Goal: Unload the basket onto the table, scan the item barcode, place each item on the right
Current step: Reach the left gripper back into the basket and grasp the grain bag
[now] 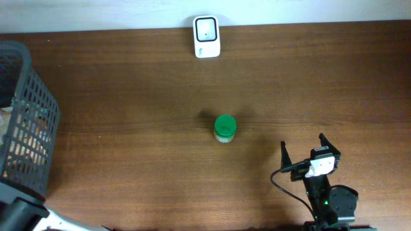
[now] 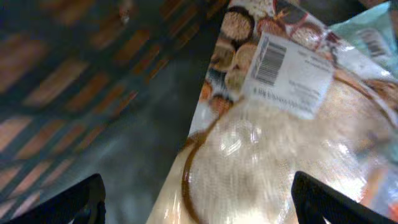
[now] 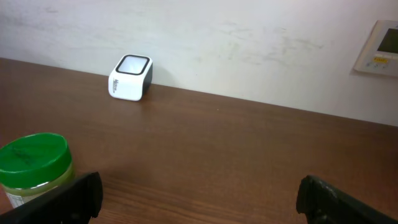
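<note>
Item: clear-fronted packet of grain (image 2: 280, 155), lying in the grey mesh basket (image 1: 38, 109) at the table's (image 1: 128, 96) left edge.

Handling (judged): soft, light pouch. The film looks glossy and likely slippery, and the contents will shift and sag. Best taken by pinching an edge or a fold of film, away from the white barcode label (image 2: 289, 74), so that the label faces out for reading.

Look: pale grain behind a clear window with a brown border. The top has a printed band of grain pictures, with the label stuck askew across it. A pale teal packet (image 2: 373, 37) shows at its upper right.

Left gripper (image 2: 199, 208): jaws spread wide, hanging over the packet, holding nothing.

Right gripper (image 1: 302, 142): jaws wide apart and empty, near the table's front edge on the right.

Green-lidded jar (image 1: 225, 128): upright about mid-table.

White scanner (image 1: 207, 36): at the middle of the far edge, well apart from the basket.
</note>
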`<state>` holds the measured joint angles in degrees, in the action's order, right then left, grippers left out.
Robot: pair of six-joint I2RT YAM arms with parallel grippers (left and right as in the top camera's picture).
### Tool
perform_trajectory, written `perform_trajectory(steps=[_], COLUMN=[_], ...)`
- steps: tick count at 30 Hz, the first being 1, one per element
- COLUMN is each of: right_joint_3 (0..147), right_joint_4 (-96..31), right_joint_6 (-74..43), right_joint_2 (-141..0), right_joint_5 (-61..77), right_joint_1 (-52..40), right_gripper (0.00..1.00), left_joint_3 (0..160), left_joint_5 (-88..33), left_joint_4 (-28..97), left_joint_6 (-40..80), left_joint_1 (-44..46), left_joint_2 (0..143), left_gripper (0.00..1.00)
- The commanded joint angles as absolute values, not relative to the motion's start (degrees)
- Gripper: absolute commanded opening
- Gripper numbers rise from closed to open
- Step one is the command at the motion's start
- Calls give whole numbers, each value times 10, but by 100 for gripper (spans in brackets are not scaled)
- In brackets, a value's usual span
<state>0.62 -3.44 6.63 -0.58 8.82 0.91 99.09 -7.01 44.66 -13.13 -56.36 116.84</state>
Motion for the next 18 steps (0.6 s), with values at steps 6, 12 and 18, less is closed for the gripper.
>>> perform_trajectory(steps=[6, 12, 18], right_joint_3=[3, 3, 3], right_joint_4=[-38, -37, -38], right_joint_6=[66, 66, 66], right_joint_2=[-2, -2, -2], right_joint_5=[83, 83, 83], right_joint_1=[4, 4, 4], right_gripper=[98, 98, 98], left_joint_3=[986, 983, 983], left_joint_5=[-84, -118, -118], left_joint_4=[385, 408, 444], left_joint_6=[-164, -164, -164], left_joint_1=[-544, -505, -498], left_joint_2=[1261, 1289, 1326], left_gripper=[92, 77, 52])
